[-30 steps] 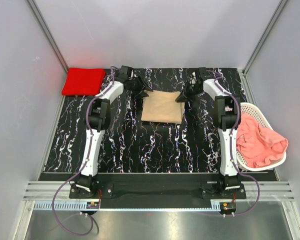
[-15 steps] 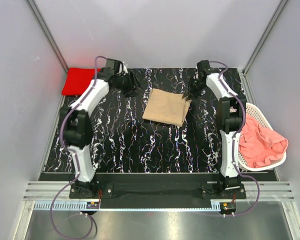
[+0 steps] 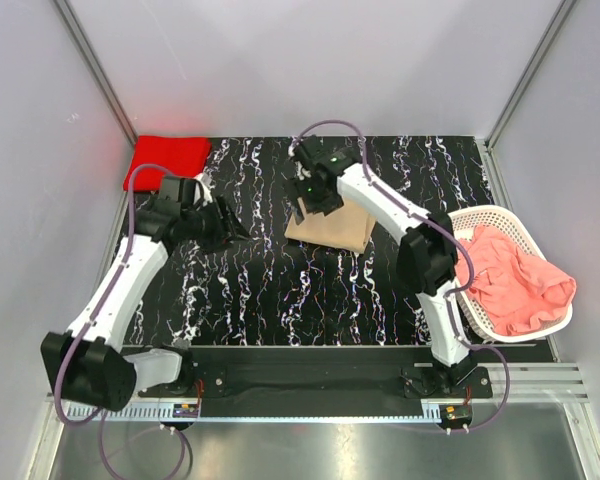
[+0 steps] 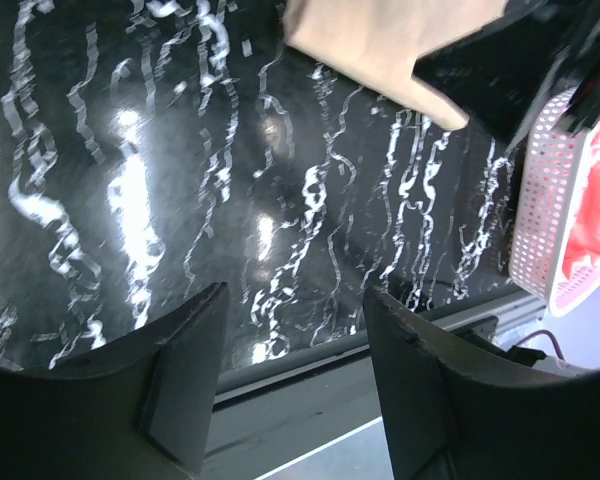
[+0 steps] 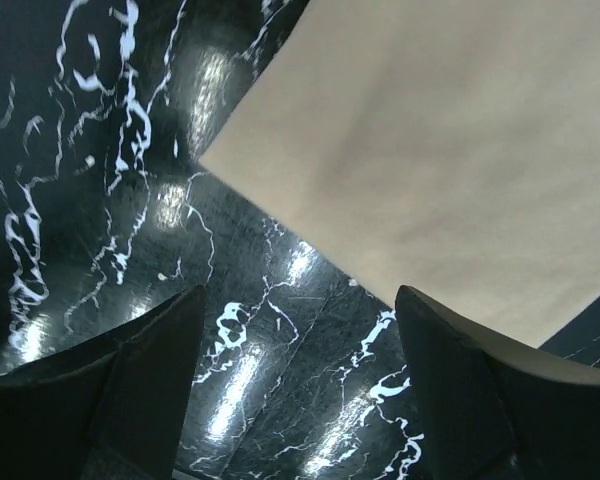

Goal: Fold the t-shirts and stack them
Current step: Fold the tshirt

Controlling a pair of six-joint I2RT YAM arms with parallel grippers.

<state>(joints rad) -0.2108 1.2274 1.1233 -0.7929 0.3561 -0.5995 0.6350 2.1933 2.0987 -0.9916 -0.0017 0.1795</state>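
Note:
The tan t-shirt (image 3: 338, 228) lies folded at the table's middle, also in the right wrist view (image 5: 450, 150) and left wrist view (image 4: 370, 45). My right gripper (image 3: 308, 203) hovers at its left far corner, open and empty (image 5: 300, 300), covering part of the cloth from above. My left gripper (image 3: 228, 228) is well left of the shirt, open with nothing between its fingers (image 4: 295, 300). The red t-shirt (image 3: 166, 162) rests folded in the far left corner. The salmon-pink t-shirt (image 3: 515, 282) sits crumpled in the basket.
The white lattice basket (image 3: 485, 218) stands at the table's right edge, also in the left wrist view (image 4: 548, 200). The right arm (image 3: 395, 212) stretches across the table from right to centre. Grey walls close in on three sides.
The right arm swung from the tan shirt's right side across to its left far corner, its jaws opening. The left arm drew back left and nearer. The tan shirt ended slightly turned.

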